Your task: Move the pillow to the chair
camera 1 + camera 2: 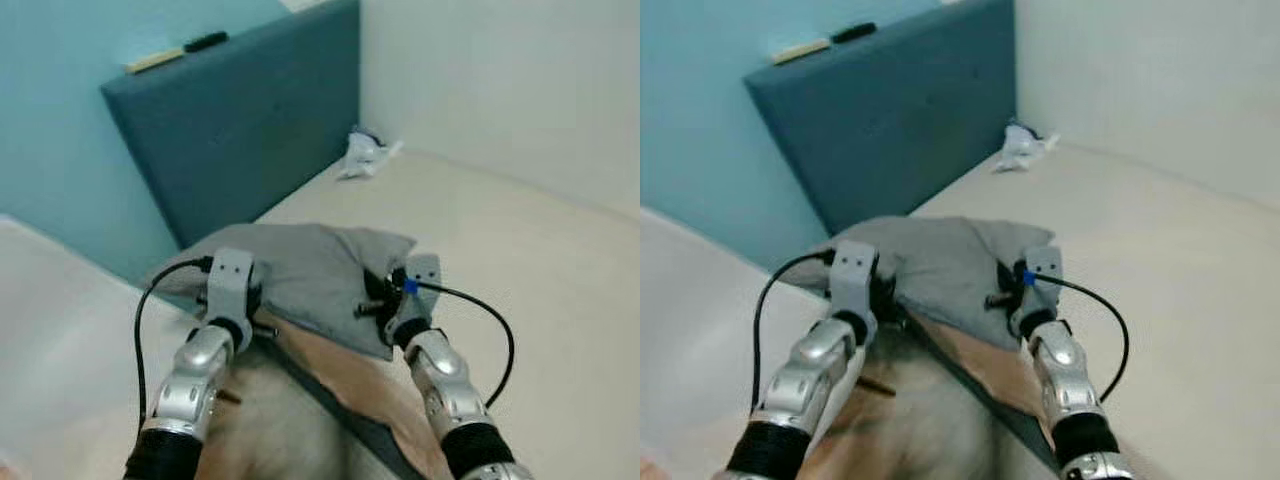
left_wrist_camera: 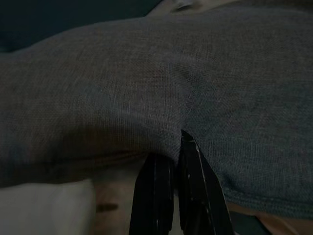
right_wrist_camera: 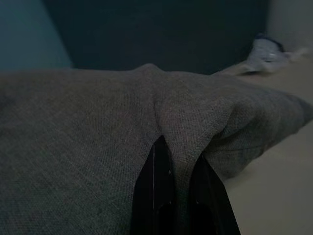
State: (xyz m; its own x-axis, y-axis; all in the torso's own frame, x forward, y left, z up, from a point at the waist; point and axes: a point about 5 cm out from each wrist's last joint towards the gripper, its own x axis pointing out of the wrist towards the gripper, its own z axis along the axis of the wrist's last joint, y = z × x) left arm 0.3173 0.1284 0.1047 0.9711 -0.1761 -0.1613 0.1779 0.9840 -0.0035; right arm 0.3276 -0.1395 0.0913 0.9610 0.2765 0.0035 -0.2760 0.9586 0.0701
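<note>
Left arm: silver, bent forward from the near left, black cable looping off its wrist.
Left gripper (image 2: 173,161): fingers pinched together on the grey pillow (image 1: 310,270).
Right arm: silver, reaching forward from the near right.
Right gripper (image 3: 178,169): fingers clamped on a fold of the pillow.

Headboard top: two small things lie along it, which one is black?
The marker-like one nearer the wall corner is black; the flat strip beside it, toward the robot's left, is pale yellow.

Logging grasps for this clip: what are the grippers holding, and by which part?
Both hold the grey pillow: the left gripper and right gripper each pinch a fold of fabric near its near edge, one toward each side.
</note>
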